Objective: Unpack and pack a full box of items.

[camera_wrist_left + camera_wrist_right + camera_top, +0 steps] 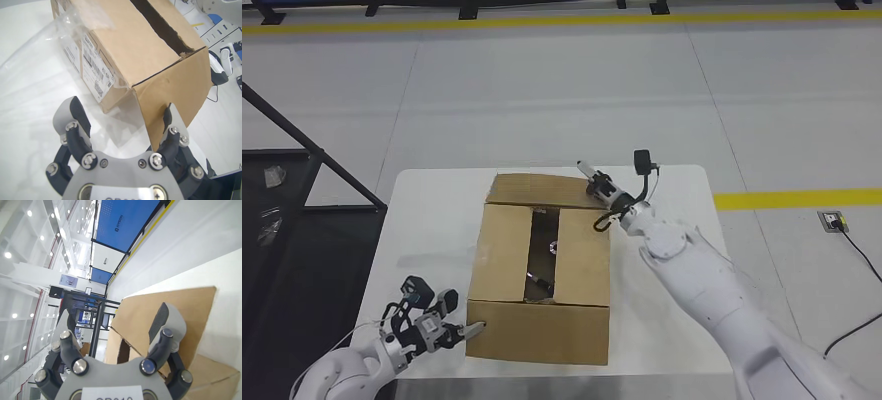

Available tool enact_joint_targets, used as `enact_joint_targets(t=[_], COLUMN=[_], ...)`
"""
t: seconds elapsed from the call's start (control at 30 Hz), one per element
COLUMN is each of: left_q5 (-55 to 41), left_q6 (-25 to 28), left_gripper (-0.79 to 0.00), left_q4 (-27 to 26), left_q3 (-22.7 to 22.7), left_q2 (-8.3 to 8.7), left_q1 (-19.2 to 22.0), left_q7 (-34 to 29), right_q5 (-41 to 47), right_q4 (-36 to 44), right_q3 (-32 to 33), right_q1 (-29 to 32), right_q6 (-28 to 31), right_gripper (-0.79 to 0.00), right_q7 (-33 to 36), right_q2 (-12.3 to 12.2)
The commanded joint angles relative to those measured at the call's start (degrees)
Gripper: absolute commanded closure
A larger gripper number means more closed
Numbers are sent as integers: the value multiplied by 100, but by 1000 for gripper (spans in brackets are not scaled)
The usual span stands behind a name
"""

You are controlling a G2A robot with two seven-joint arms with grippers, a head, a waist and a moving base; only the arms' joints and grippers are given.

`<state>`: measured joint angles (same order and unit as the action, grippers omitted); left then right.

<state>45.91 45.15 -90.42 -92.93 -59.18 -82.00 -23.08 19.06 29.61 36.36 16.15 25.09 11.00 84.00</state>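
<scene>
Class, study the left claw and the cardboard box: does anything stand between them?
Nothing solid does. The open left claw straddles the near corner of the cardboard box. Only a loose flap of clear tape, peeling from the box, hangs in the gap inside the claw.

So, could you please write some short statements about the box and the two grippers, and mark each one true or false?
1. The cardboard box stands on the white table. True.
2. The box is taped fully shut on top. False: a dark gap runs along its top.
3. The left gripper is open at a corner of the box. True.
4. The right gripper holds an item taken from the box. False: it is open and empty, beside the far flap.
5. A shipping label is on one side of the box. True.
</scene>
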Motion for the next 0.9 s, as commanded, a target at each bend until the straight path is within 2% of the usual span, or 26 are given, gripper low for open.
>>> enact_joint_targets(t=[0.0, 0.07, 0.2, 0.27, 0.33, 0.43, 0.53, 0.7, 0.87], left_q5=[17, 19, -12, -96, -241, -587, -899, -1380, -1605], left_q6=[7, 22, 57, 103, 170, 255, 137, -146, -182], left_gripper=[-785, -785, -785, -785, -785, -785, -785, -785, -785], left_q4=[-7, -19, -82, -125, -183, -232, -217, -104, -55], left_q3=[10, 21, -7, -60, -155, -345, -529, -593, -616], left_q2=[8, 16, 33, 41, 51, 65, 76, 71, 81], left_q1=[-3, -8, -44, -88, -156, -289, -377, -393, -379], left_q7=[8, 13, 97, 201, 352, 599, 734, 814, 762], right_q5=[-36, -51, 84, 343, 757, 1321, 1293, 626, 326], right_q4=[-199, -333, -363, -204, 31, 355, 588, 941, 1032], right_q3=[-22, -8, 141, 267, 415, 577, 561, 283, 122], right_q1=[-66, -103, -65, 23, 134, 233, 263, 338, 376], right_q6=[-70, 43, 721, 1099, 1301, 919, 268, -734, -1299], right_gripper=[-785, -785, -785, -785, -785, -785, -785, -785, -785], right_q7=[15, 3, 106, 510, 1279, 2795, 3706, 3899, 3560], right_q2=[84, 147, 194, 187, 158, 87, 38, 68, 181])
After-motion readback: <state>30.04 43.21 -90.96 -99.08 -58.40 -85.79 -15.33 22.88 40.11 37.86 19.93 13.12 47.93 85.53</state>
